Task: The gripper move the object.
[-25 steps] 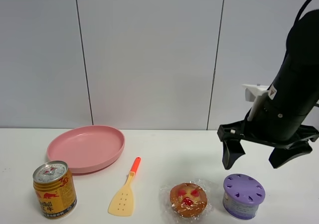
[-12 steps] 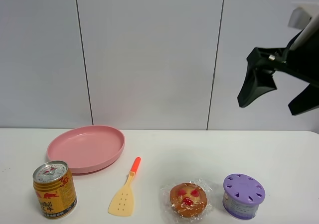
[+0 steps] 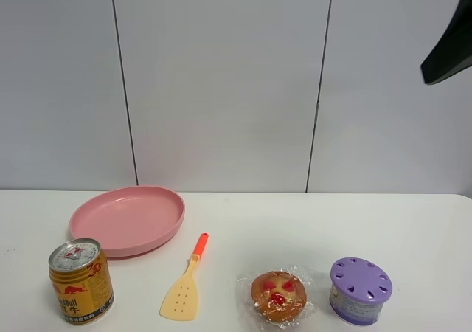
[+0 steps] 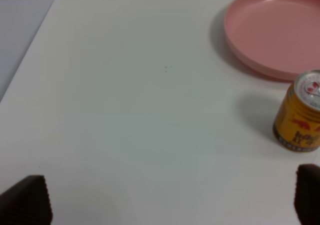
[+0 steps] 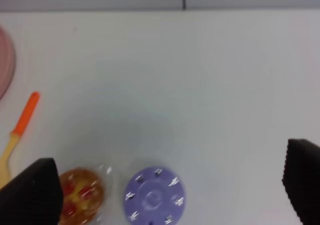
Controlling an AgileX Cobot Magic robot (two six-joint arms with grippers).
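The object, a squat canister with a lavender slotted lid (image 3: pixel 360 290), stands on the white table (image 3: pixel 413 229) at the front right, untouched. In the right wrist view the object (image 5: pixel 154 197) lies far below my right gripper (image 5: pixel 170 155), which is open and empty with its dark fingers (image 5: pixel 32 192) wide apart. In the exterior high view only one black finger (image 3: pixel 447 52) shows, high at the top right edge. My left gripper (image 4: pixel 165 190) is open and empty above the table's left part, and is out of the exterior high view.
A wrapped pastry with red spots (image 3: pixel 279 296) lies just left of the canister. A yellow spatula with an orange handle (image 3: pixel 186 282), a gold drink can (image 3: pixel 80 280) and a pink plate (image 3: pixel 127 219) sit further left. A grey panelled wall stands behind.
My right gripper has risen from just above the canister to high at the top right, almost out of the exterior high view. The canister and other things have not moved.
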